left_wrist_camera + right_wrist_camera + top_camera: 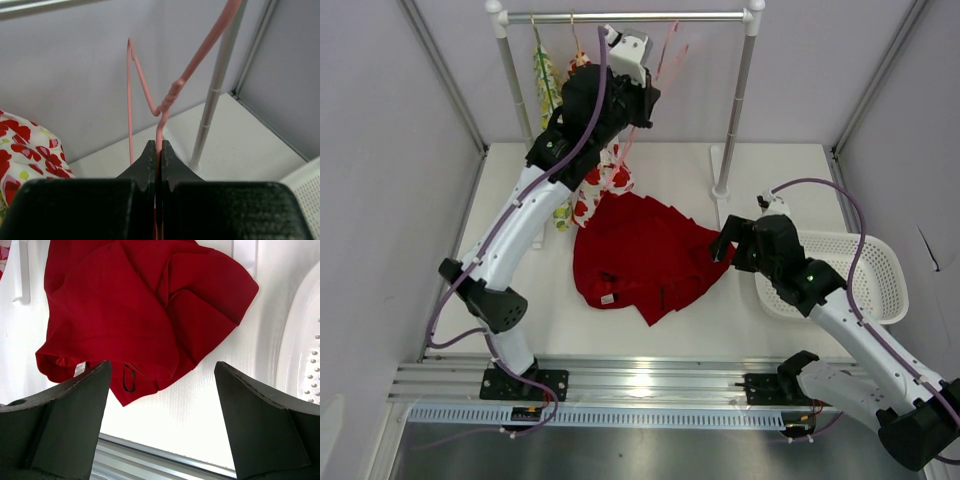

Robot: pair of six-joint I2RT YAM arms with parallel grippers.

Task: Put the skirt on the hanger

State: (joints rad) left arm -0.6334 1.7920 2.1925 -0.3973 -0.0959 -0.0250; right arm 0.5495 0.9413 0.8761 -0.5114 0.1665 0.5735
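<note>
From above, my left arm reaches to the upper middle of the frame, where my left gripper (648, 98) sits just under the rail (630, 17) of the clothes rack. The hanger (669, 45), thin pale pink wire, is held in that gripper. A yellow-green floral garment (546, 80) and a white garment with red prints (605, 180) hang left of it. The skirt (645, 255), deep red, lies crumpled flat on the white table (770, 170) in the middle of the frame, its small white label (607, 298) at the lower left edge. My right gripper (725, 248) is at the skirt's right tip. From here I cannot tell whether it touches the cloth. A white perforated basket (880, 265) rests on the table at the right.

In my left wrist view, my jaws are pressed together on the hanger's pink wire at the bottom centre. The wire runs up from them to a twisted neck, then on to the upper right. A grey rack post (215, 90) stands right of centre, and the red-printed garment shows at the lower left.

In my right wrist view, my two dark fingers (70, 415) stand wide apart at the lower corners with nothing between them. The skirt fills the upper left and centre. Its label is just above my left-hand finger, and a small black loop (129, 379) lies beside the label. The basket's rim curves along the right edge.
</note>
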